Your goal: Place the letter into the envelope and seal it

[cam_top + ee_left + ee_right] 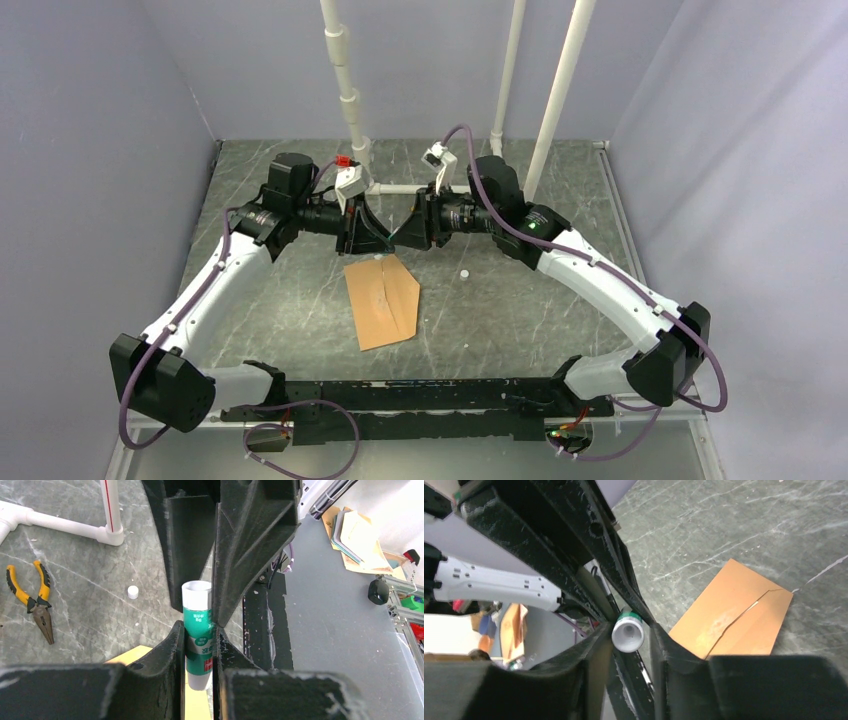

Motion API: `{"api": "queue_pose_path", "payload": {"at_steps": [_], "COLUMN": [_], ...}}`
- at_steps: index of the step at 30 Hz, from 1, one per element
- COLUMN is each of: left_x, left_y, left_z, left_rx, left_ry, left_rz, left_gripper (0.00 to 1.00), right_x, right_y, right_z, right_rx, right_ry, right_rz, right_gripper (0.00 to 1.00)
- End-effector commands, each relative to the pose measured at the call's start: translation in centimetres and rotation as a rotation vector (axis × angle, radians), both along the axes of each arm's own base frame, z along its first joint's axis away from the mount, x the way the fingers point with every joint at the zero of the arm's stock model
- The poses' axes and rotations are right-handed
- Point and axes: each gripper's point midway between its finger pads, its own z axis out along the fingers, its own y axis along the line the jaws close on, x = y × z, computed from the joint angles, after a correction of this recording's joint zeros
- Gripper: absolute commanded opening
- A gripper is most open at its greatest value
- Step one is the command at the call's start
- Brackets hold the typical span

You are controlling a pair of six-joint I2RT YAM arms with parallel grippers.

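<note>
The glue stick (199, 652) is pinched by the left end effector (200, 630) over the envelope (380, 300), laid flat on the surface (520, 310). Its end is flanked by the right end effector (629, 630); whether gripped cannot be told. A slack hold could let it be dropped. No letter is seen

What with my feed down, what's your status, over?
Left fingers shut on glue stick, right fingers part open around its end. Envelope flat on table; letter not visible. Small white cap loose beside it.
</note>
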Motion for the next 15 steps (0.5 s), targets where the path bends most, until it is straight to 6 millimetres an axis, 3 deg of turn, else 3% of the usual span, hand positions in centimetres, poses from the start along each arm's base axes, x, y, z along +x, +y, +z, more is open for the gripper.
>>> {"api": "queue_pose_path", "payload": {"at_steps": [1,3,5,9,13,15], "left_x": [-0.4,-0.5,-0.4,-0.2,0.1,0.7], "left_y": [0.2,0.2,0.3,0.2,0.2,0.2], "left_z": [1.1,1.1,1.0,1.0,1.3,1.4], "left_rx": [-0.011,-0.006,-0.003,-0.004,-0.011,-0.003], "left_ry": [-0.049,-0.048,-0.048,-0.052,-0.062,-0.077], "left_rz": [-0.007,-0.013,-0.007,0.008,0.024,0.056], "left_gripper": [0.02,0.02,0.02,0.03,0.02,0.02], "right_x": [0.6,0.9,1.1,0.5,0.2,0.8], "right_y": [-0.1,0.0,0.0,0.1,0.3,0.5], "right_z": [3.6,3.6,3.3,3.2,2.9,2.9], "right_rx": [0.086,0.08,0.064,0.051,0.038,0.059], "right_ry": [-0.045,-0.045,-0.045,-0.04,0.002,0.053], "right_rz": [-0.057,-0.059,-0.061,-0.027,-0.006,-0.065], "right_gripper": [0.46,0.5,0.45,0.2,0.02,0.0]}}
